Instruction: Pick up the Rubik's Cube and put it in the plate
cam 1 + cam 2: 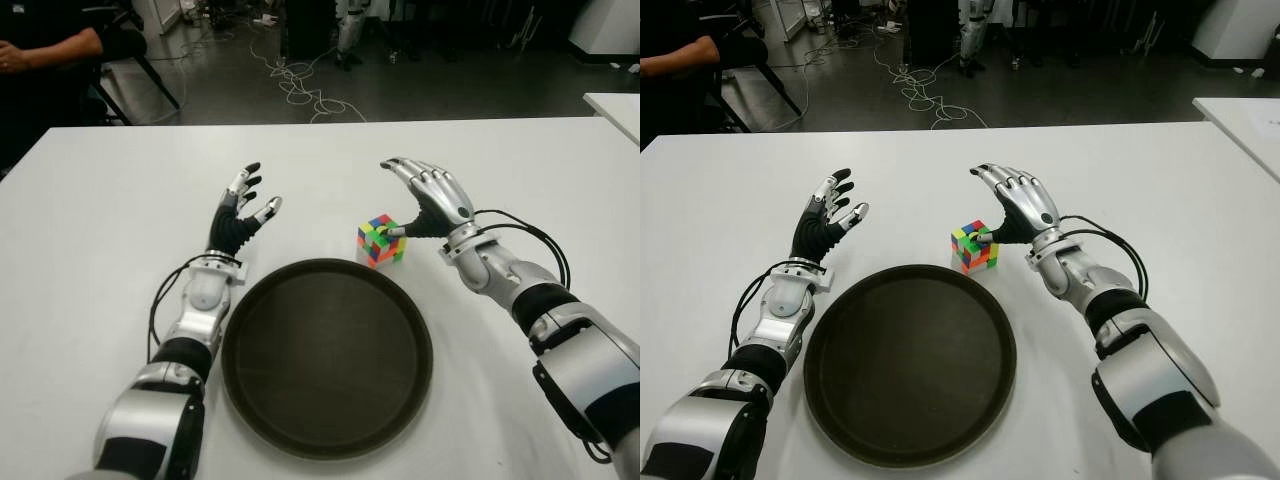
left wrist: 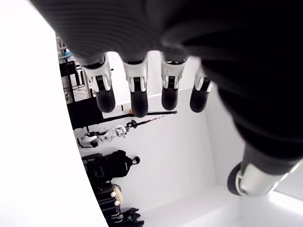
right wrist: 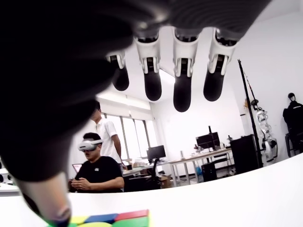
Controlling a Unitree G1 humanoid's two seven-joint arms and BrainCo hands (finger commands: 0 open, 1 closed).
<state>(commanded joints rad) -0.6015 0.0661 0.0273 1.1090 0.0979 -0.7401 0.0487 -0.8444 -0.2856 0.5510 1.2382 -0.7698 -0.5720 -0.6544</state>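
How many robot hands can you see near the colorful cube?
2. The right hand is beside the cube, thumb touching it. The left hand is open, farther left, above the plate.

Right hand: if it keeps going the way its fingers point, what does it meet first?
The right hand points away from the robot and toward its left, above the cube, thumb at the cube's top. Ahead there is only bare table. The way looks free, though height is hard to judge.
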